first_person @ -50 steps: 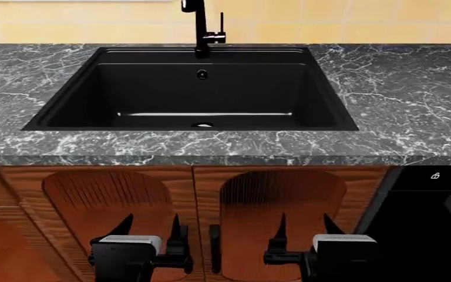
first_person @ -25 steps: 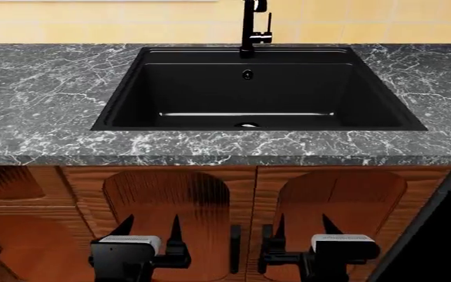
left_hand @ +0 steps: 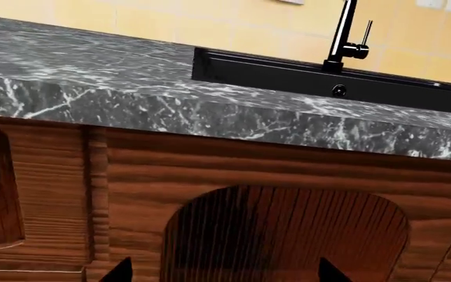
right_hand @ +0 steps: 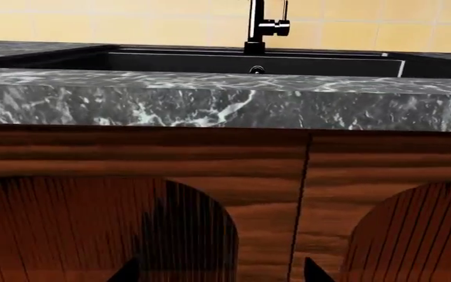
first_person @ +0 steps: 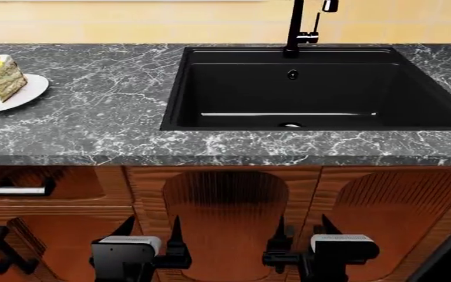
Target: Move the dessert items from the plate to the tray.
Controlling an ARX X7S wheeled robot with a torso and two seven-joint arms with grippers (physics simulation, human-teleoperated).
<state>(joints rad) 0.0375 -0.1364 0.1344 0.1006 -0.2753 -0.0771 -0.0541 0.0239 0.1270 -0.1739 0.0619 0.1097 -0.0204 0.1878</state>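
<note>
At upper left of the head view I'm eyeing the cake wedge (first_person: 3,76) on its plate (first_person: 30,94), judging it soft, crumbly, best pinched low across its flat sides, while both grippers, left gripper (first_person: 150,236) and right gripper (first_person: 302,234), are hanging spread wide and empty by the cabinet doors (first_person: 225,205).

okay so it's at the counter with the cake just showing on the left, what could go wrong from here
1. The cake wedge stands tall near the edge of its white plate, so a clumsy grab could topple it.
2. Both grippers, left and right, hang low before the cabinet doors; raising them could clip the marble countertop edge.
3. No tray shows in any view, and the open black sink sits to the right of the cake, where a dropped dessert might land.
</note>
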